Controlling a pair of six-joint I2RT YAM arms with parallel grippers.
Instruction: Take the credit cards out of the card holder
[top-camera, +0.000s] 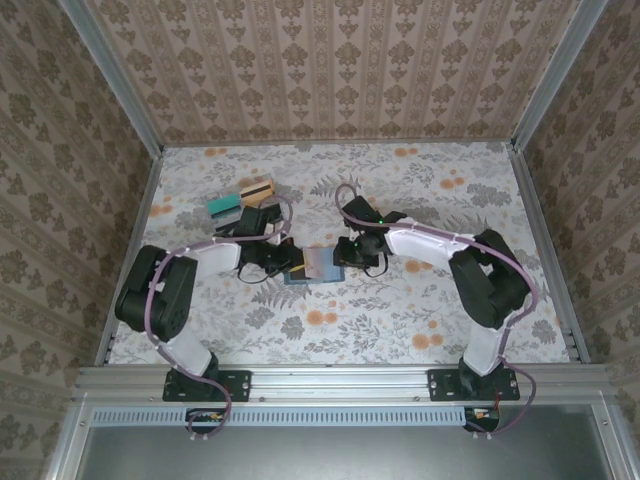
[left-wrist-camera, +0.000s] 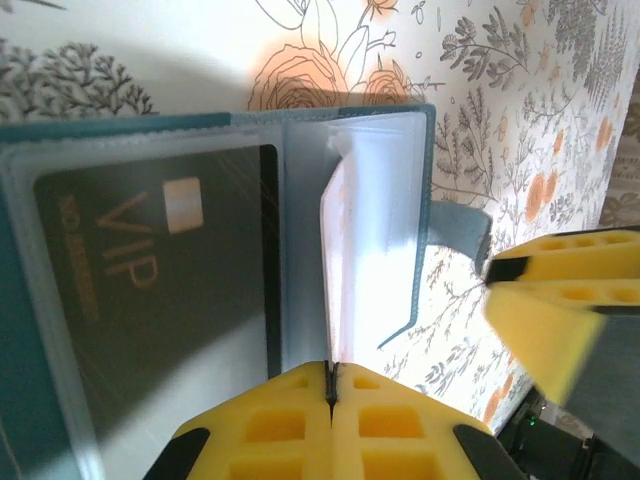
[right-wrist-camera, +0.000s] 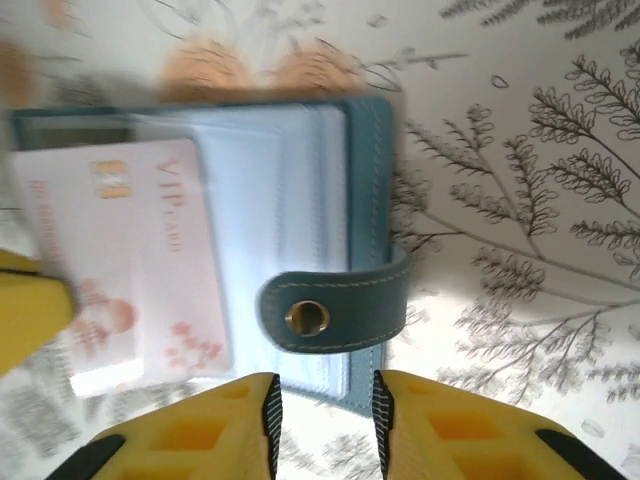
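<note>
Loose on the table, back left: teal-green card and tan card with dark stripe, side by side, well apart from the card holder. Dark card marked VIP lies flat in a clear sleeve of the holder, long axis running away from the left claw. Left claw fully closed, pinching the near edge of the pink card. That card stands on edge, lifted up out of the holder, long axis running away from the fingertips. Holder lies open and flat between both claws, long axis left-right in the top view. Snap strap folds over one edge, just in front of the right claw. Right claw partly open, gripping nothing; holder's near edge sits right at the gap.
</note>
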